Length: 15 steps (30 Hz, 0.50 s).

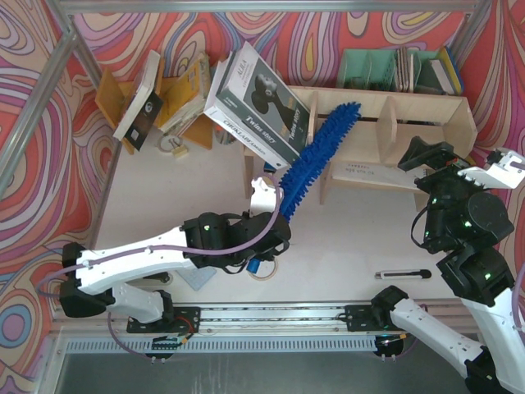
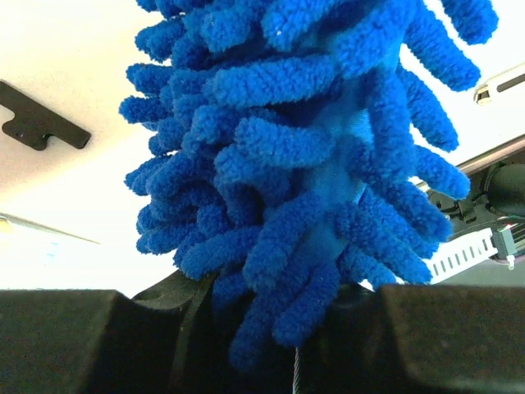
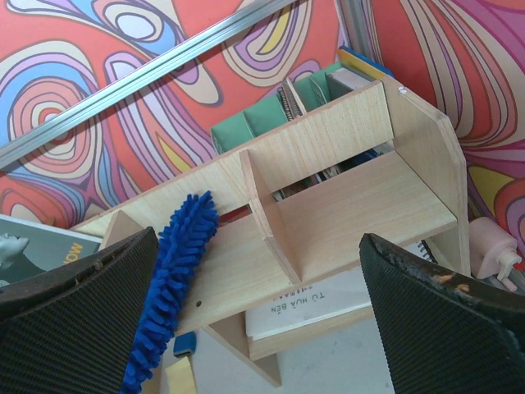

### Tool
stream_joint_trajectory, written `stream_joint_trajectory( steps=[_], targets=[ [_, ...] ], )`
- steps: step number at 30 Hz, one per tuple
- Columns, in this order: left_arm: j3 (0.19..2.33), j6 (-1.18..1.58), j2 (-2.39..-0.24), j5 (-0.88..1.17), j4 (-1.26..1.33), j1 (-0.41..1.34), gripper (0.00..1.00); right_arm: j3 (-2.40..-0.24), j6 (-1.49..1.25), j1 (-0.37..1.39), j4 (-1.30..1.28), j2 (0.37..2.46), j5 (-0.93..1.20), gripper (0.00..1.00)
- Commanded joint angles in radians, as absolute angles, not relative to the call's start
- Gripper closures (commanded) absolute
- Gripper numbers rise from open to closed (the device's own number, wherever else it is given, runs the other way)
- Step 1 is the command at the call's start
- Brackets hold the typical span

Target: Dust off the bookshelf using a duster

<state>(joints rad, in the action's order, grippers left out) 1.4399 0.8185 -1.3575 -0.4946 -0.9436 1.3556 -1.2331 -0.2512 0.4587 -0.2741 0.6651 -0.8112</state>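
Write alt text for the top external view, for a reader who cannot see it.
The left end effector grips a blue duster whose fluffy head slants up onto the bookshelf, left of its middle. The right end effector hangs open by the shelf's right end, and a printed box overlaps its left end.

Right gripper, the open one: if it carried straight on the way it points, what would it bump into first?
Most likely the pale plywood bookshelf: the right gripper aims at its shelf board beside an upright divider, though depth is unclear.
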Motion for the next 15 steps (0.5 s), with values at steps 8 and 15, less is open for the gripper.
stream_joint_trajectory(
  steps=[8, 15],
  targets=[
    [1.518, 0.717, -1.405, -0.544, -0.767, 1.366, 1.0, -1.223, -0.256, 0.46, -0.249, 0.658, -0.827, 0.01],
    [1.535, 0.671, -1.491, -0.419, -0.754, 1.338, 1.0, -1.223, -0.25, 0.46, -0.249, 0.654, -0.829, 0.01]
  ],
)
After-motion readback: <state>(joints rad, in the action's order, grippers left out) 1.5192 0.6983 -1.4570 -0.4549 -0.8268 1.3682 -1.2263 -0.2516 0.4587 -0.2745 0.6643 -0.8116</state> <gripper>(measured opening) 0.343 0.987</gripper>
